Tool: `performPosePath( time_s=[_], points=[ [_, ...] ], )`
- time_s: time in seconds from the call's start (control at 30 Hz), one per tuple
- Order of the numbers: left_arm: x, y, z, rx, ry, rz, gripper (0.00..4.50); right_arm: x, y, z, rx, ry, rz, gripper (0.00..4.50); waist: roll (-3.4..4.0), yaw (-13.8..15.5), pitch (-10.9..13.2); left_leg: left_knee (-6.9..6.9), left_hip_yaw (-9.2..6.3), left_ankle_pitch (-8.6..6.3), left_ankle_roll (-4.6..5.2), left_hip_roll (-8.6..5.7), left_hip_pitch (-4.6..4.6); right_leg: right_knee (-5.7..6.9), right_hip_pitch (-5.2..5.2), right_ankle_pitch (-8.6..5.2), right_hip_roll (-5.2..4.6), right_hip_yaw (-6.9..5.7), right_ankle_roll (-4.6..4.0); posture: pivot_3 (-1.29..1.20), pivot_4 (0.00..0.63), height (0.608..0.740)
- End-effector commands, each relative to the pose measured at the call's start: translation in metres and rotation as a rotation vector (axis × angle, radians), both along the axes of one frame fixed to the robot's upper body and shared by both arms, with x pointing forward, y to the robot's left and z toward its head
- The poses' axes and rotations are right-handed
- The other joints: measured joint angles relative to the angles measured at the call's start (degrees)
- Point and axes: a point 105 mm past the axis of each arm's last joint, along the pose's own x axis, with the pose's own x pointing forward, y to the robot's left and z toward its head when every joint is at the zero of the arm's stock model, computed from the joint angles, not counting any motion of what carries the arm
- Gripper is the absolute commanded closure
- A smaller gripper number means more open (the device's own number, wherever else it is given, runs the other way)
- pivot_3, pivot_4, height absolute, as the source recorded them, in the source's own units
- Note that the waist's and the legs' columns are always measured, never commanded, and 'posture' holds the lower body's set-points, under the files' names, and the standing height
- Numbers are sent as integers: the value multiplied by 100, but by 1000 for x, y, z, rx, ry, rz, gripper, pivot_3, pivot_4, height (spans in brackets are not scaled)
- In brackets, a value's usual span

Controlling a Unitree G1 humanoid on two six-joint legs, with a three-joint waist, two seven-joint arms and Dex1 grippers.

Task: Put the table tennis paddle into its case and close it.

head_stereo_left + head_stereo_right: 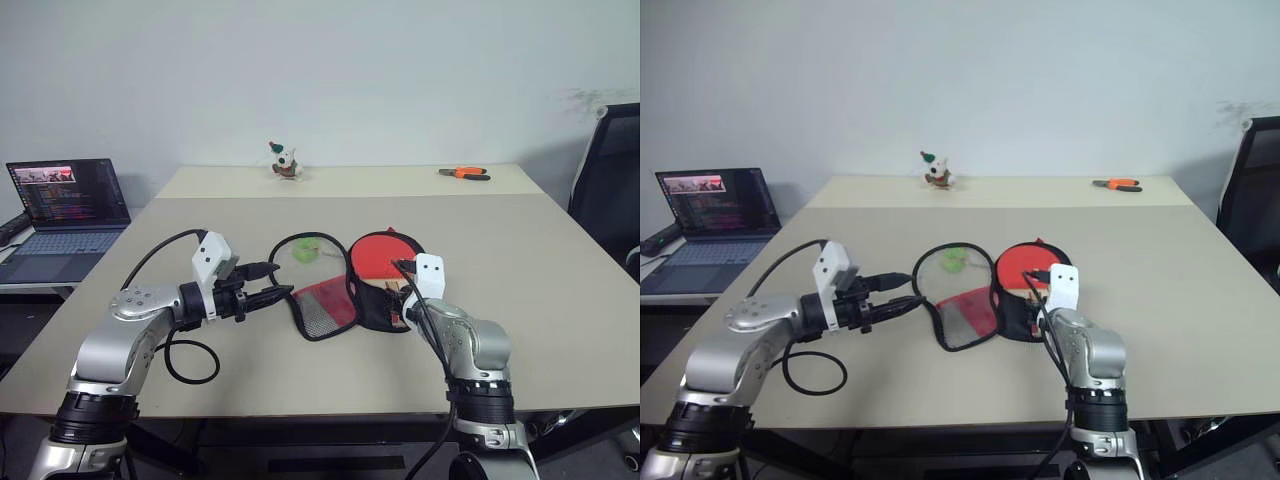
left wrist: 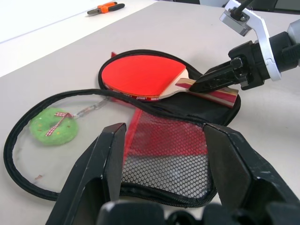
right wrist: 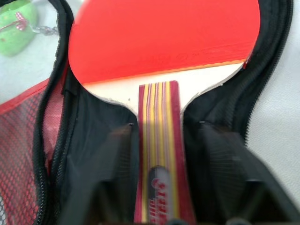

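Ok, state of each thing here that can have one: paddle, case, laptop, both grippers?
table tennis paddle: lying in the open case, red face up.
case: unzipped, mesh flap folded out flat.
laptop: lid up, screen lit.
left gripper: jaws open, empty, beside the flap.
right gripper: jaws apart astride the paddle handle.

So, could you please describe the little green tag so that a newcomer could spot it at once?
Start at the beige table and find the open case holding the red paddle. Left of the paddle, inside the loop of black zipper, lies the green tag, a round felt disc with a small ribbon bow.
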Motion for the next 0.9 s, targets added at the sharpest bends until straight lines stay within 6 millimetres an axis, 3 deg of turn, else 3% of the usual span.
performPosePath(
  time_s=[0.03, 0.07, 0.3, 0.47, 0.57, 0.73, 0.9],
  points=[
    [-2, 4, 13, 3, -59, 6, 1651, -1, 8, 13, 0, -62, 20, 443, 0, 0, 0, 0, 0, 0, 0, 0, 0, 0, 0, 0, 0, 0, 0, 0, 150, 740],
    [-2, 4, 13, 4, -59, 9, 1651, -2, 10, 19, -16, -93, 43, 142, 0, 0, 0, 0, 0, 0, 0, 0, 0, 0, 0, 0, 0, 0, 0, 0, 150, 740],
    [7, 26, -1, 48, -23, 122, 1651, -34, 26, 80, -5, -311, 428, 142, 0, 5, 0, 1, -2, 0, 1, 0, -1, -2, 0, 0, 0, -2, 1, 0, 150, 740],
    [24, 51, -25, 133, 33, 263, 1651, -64, 16, 106, -67, -369, 706, 142, -1, 15, 0, 2, -4, -1, 1, 1, 0, -2, 3, 0, 1, -6, 1, 0, 150, 740],
    [40, 61, -36, 163, 46, 347, 2563, -80, 9, 113, -101, -377, 837, 82, -6, 28, -3, 3, -7, -1, 2, 0, -1, -5, 5, 0, 0, -13, 1, 0, 150, 740],
    [57, 51, -52, 160, 97, 341, 4392, -91, 3, 114, -126, -368, 917, 82, -12, 39, -7, 6, -9, -1, 2, -1, -5, -6, 8, 0, -2, -16, 2, 0, 150, 740],
    [70, 36, -61, 182, 122, 302, 4470, -90, -1, 113, -150, -367, 910, 82, -15, 34, -9, 6, -9, -1, 2, -2, -7, -5, 6, 0, -4, -15, 2, 0, 150, 740]
  ],
)
